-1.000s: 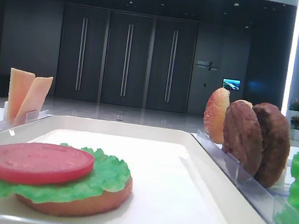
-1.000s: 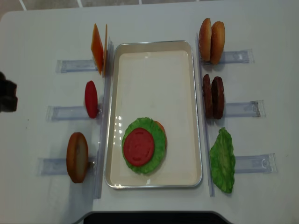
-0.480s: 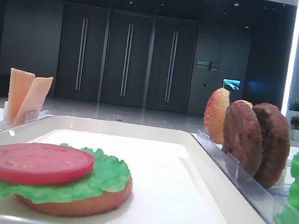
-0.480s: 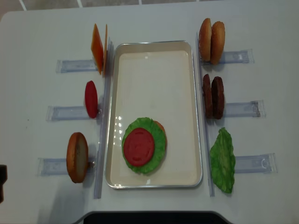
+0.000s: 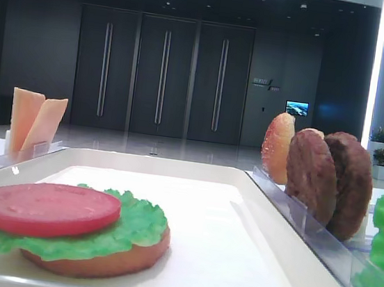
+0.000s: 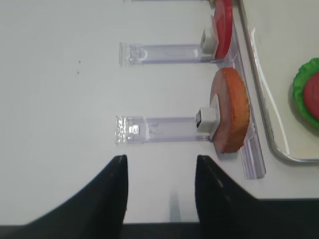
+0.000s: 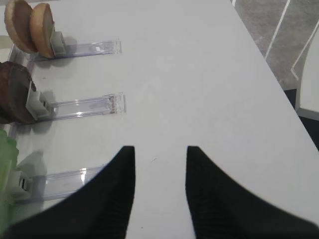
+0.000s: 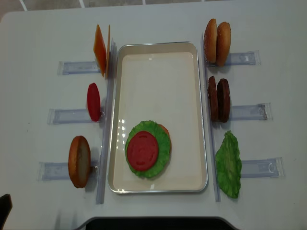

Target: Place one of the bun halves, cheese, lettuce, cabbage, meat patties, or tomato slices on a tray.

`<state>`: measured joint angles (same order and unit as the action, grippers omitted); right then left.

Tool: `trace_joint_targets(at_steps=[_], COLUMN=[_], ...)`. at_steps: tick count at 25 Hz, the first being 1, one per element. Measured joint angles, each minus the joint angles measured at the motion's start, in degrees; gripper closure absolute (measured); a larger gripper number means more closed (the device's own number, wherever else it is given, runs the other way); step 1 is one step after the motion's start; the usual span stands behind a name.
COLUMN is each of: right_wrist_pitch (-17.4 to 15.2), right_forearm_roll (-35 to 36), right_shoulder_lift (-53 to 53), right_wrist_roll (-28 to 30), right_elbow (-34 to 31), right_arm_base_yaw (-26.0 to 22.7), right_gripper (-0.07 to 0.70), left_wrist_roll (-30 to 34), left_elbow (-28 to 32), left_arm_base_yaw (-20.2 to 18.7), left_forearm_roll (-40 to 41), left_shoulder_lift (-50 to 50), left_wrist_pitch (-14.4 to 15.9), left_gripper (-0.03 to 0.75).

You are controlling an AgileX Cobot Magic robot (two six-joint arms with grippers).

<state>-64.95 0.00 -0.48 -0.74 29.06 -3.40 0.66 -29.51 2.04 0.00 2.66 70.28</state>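
On the white tray [image 8: 158,72] lies a stack: a bun half [image 5: 114,260], green lettuce [image 8: 163,139] and a tomato slice [image 8: 142,150] on top. My left gripper [image 6: 159,159] hovers open and empty over the bare table near its front edge, short of the rack holding another bun half [image 6: 230,110]. Only a dark bit of that arm [image 8: 4,208] shows in the overhead view, at the bottom left corner. My right gripper [image 7: 160,149] is open with nothing between its fingers, over the table right of the meat patties [image 7: 14,98].
Clear racks flank the tray. On the left stand cheese [image 8: 101,50], a tomato slice [image 8: 93,101] and a bun half [image 8: 79,161]. On the right are two bun halves [image 8: 217,42], the patties [image 8: 218,99] and a lettuce leaf [image 8: 228,164].
My left arm has drawn back from the table's left edge down to the bottom left corner of the overhead view. The stack on the tray has not moved.
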Motion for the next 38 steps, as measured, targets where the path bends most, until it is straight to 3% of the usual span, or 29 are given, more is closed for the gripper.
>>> trace_joint_targets(at_steps=[10,16,21,38], right_wrist_pitch=[0.0,0.0,0.0,0.0], right_forearm_roll=[0.0,0.0,0.0,0.0], right_shoulder_lift=[0.0,0.0,0.0,0.0], right_wrist_roll=[0.0,0.0,0.0,0.0], right_elbow=[0.0,0.0,0.0,0.0], right_arm_base_yaw=[0.0,0.0,0.0,0.0], right_gripper=[0.388,0.388,0.388,0.388], left_wrist_roll=[0.1,0.1,0.1,0.1], left_elbow=[0.0,1.9,2.3,2.4], left_arm_base_yaw=[0.0,0.0,0.0,0.0], left_forearm_roll=[-0.4,-0.4,-0.4,-0.4], left_shoulder_lift=[-3.6,-3.6,-3.6,-3.6], left_wrist_pitch=[-0.7,-5.0,-6.2,-6.5], left_gripper=[0.377,0.377,0.377,0.408])
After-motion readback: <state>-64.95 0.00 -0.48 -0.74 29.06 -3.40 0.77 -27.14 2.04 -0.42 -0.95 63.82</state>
